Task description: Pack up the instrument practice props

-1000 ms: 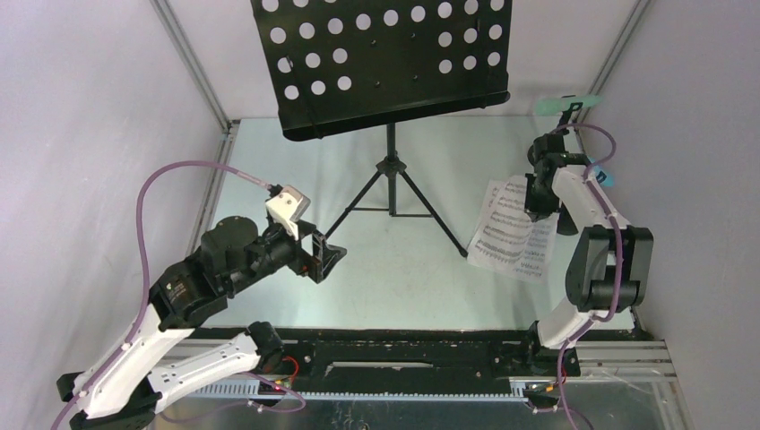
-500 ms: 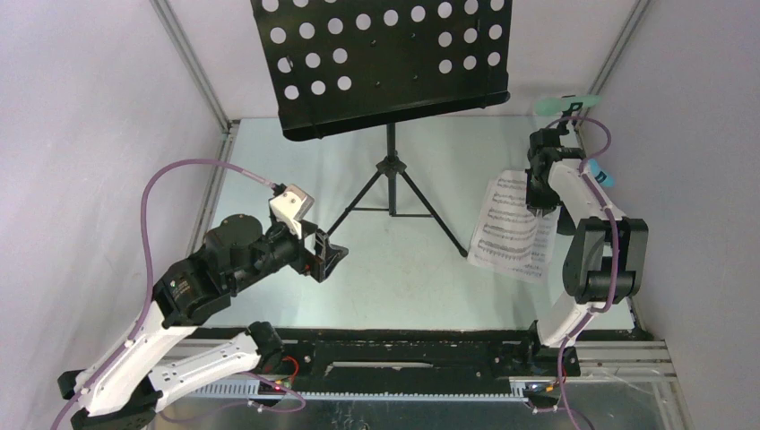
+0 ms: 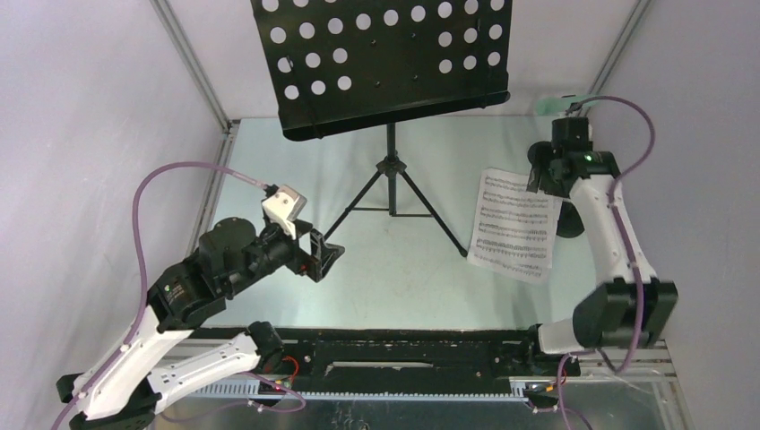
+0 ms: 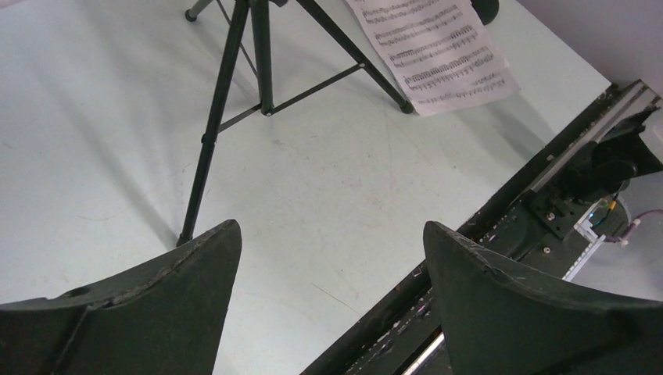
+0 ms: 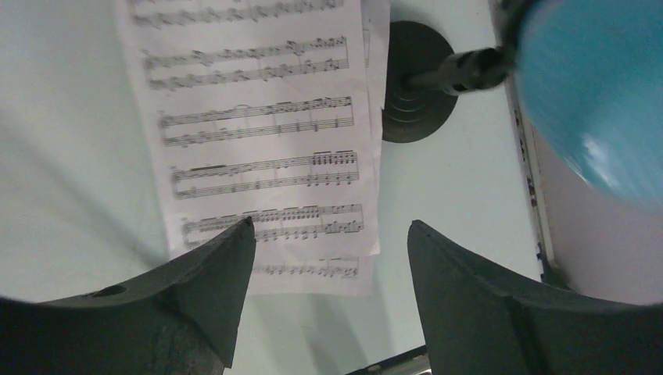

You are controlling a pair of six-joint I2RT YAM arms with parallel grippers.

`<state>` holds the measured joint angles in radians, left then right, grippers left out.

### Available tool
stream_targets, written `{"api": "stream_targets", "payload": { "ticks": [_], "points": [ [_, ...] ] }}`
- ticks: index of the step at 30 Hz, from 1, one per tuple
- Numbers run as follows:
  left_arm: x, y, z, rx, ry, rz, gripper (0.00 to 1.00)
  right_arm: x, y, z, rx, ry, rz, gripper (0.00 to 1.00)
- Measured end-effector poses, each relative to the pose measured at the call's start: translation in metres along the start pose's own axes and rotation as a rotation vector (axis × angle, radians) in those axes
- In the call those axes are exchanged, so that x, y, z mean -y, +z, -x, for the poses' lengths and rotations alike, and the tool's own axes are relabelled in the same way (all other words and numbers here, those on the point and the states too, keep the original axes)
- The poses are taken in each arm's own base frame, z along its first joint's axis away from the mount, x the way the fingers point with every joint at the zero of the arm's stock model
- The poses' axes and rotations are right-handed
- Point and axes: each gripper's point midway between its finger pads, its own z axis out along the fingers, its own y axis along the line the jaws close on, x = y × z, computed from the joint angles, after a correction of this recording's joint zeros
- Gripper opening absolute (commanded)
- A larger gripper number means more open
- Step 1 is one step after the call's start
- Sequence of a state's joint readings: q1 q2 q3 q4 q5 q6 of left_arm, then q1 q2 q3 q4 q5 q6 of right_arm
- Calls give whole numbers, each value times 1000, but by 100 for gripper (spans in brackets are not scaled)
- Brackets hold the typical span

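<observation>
The black music rack (image 3: 385,63) stands on its tripod (image 3: 392,193) at the back middle, its perforated desk bare. White sheet-music pages (image 3: 515,224) (image 5: 258,133) (image 4: 434,51) lie flat on the table to the right of the tripod. My right gripper (image 3: 544,173) (image 5: 330,226) hovers open above the pages' right edge with nothing between its fingers. A black round-based mic holder (image 5: 414,105) (image 3: 570,224) stands just beyond the pages, and the blue microphone (image 5: 594,94) looms blurred, close to the camera. The mint-green microphone (image 3: 565,103) shows at the back right. My left gripper (image 3: 330,255) (image 4: 332,226) is open and empty, left of the tripod.
A black rail (image 3: 412,345) (image 4: 547,172) runs along the table's near edge. Grey walls and aluminium frame posts (image 3: 193,67) close in both sides. The tripod's legs (image 4: 211,133) spread across the table between the two arms.
My right gripper has opened and let go of the sheet-music pages, then risen and drawn back toward the far right. The pages now lie flat. The left arm has barely moved.
</observation>
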<state>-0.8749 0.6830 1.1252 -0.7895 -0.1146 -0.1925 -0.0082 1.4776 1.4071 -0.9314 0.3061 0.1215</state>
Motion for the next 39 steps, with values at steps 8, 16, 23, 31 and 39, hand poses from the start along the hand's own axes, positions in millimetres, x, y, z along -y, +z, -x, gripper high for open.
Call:
{"api": "stream_targets", "payload": {
  "ticks": [8, 16, 23, 31, 39],
  "points": [
    [-19, -6, -4, 38, -44, 99, 98, -14, -105, 23, 349, 150, 289, 78],
    [-35, 4, -9, 145, -94, 179, 100, -66, -160, -9, 494, 138, 688, 78],
    [-33, 42, -12, 326, -152, 149, 100, -98, -185, -55, 534, 96, 959, 78],
    [-20, 99, 10, 466, -113, 86, 96, -107, -214, -85, 588, 41, 1116, 78],
    [-40, 145, 25, 511, -63, -11, 95, -106, -213, -100, 570, 27, 1125, 78]
  ]
}}
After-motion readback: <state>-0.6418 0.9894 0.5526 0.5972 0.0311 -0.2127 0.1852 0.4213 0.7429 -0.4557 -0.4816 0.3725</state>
